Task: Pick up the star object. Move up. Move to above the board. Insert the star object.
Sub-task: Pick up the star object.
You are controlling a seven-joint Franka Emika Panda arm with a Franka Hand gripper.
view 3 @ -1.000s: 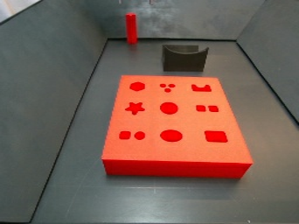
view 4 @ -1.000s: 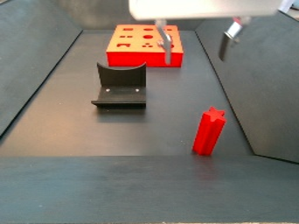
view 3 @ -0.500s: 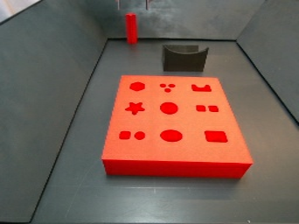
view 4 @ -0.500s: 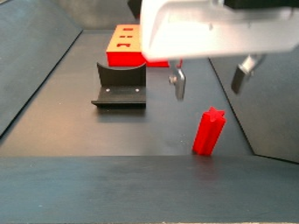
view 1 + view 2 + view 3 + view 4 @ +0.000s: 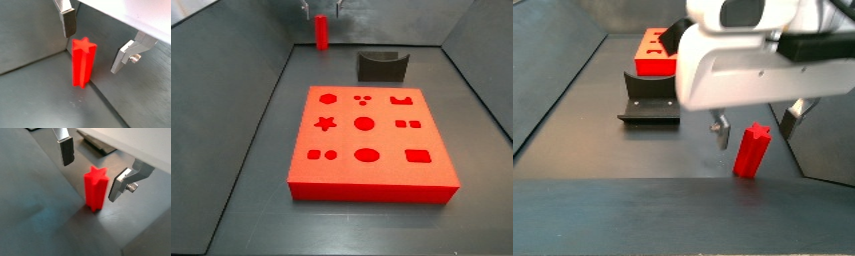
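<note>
A: Where's the star (image 5: 83, 62)?

B: Upright on the floor by the wall, well apart from the board (image 5: 369, 139). The gripper (image 5: 93, 169) sits over it, jaws wide open, a finger (image 5: 66, 150) on each side of its top, holding nothing.

A: How will it handle?

B: Likely rigid, light, smooth plastic. I'd pinch the upper part across opposite faces, squarely, since its ridged sides could twist in the pads.

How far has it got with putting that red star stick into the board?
Early: the gripper hangs open around the star object, which stands upright on the floor, not yet gripped. Grasping, lifting, carrying to the board and inserting into its star hole all remain.
</note>
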